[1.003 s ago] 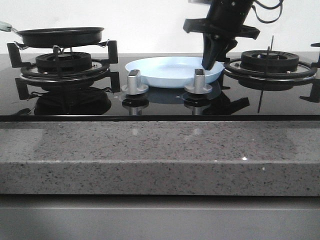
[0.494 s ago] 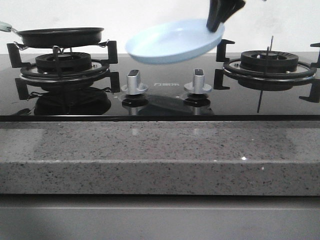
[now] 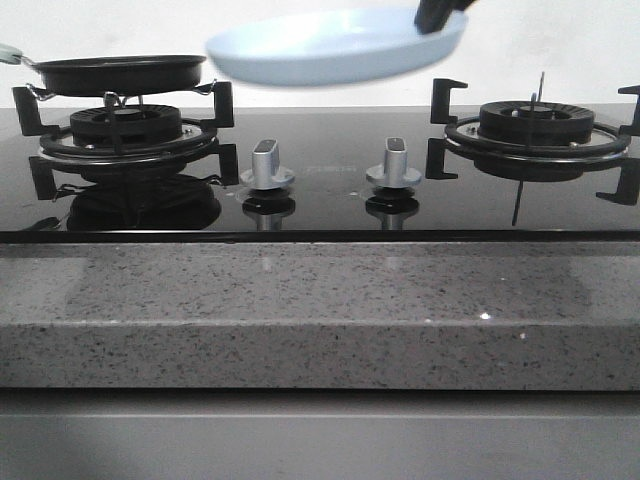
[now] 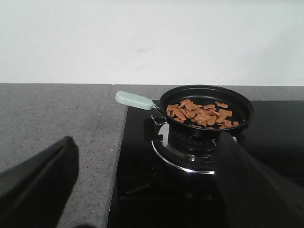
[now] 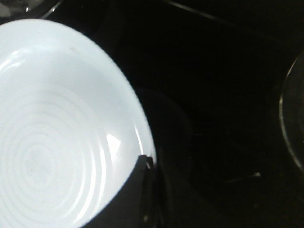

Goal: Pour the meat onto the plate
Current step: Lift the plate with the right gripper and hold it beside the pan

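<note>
The pale-blue plate (image 3: 330, 48) hangs in the air above the hob, between the two burners, held by its right rim in my right gripper (image 3: 438, 18). The right wrist view shows the plate's empty inside (image 5: 57, 128) with my right gripper (image 5: 148, 164) shut on its rim. The meat (image 4: 202, 113) lies as orange-brown pieces in the black frying pan (image 4: 240, 107), which rests on the left burner. My left gripper (image 4: 147, 187) is open, some way short of the pan, with nothing between its fingers (image 4: 40, 183).
The pan (image 3: 120, 72) has a pale green handle (image 4: 134, 100) pointing toward the grey counter (image 4: 47, 118). Two silver knobs (image 3: 268, 165) (image 3: 393, 163) stand on the black glass hob. The right burner (image 3: 540, 125) has raised black pan supports.
My right gripper has lifted the plate off the hob and carried it up and toward the front camera. The pan has stayed put on the left burner.
</note>
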Robot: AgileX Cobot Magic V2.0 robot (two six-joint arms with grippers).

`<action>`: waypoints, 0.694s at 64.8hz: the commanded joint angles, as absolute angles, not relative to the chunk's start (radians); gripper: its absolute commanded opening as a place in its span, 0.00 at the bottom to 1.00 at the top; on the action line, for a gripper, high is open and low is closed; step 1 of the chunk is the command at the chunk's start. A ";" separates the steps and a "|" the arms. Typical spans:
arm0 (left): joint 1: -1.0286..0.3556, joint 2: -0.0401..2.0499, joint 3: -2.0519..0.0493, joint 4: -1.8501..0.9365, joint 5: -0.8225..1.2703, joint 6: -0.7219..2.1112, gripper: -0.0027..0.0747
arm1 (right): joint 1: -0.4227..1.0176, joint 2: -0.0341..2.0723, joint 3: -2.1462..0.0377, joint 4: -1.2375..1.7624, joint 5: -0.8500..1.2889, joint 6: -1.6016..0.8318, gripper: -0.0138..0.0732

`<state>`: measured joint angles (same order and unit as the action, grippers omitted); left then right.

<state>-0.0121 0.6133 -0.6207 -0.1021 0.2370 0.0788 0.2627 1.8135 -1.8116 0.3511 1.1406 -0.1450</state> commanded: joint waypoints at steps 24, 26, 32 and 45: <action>-0.018 0.621 -0.649 -0.110 0.153 0.069 0.76 | 0.307 1.554 -1.390 0.405 0.697 -0.169 0.09; -0.018 0.621 -0.649 -0.123 0.159 0.069 0.76 | 0.307 1.554 -1.390 0.405 0.701 -0.169 0.09; -0.018 0.621 -0.649 -0.187 0.178 0.069 0.76 | 0.307 1.554 -1.390 0.405 0.705 -0.169 0.09; -0.014 0.734 -0.710 -0.334 0.279 0.069 0.77 | 0.307 1.554 -1.390 0.405 0.704 -0.169 0.09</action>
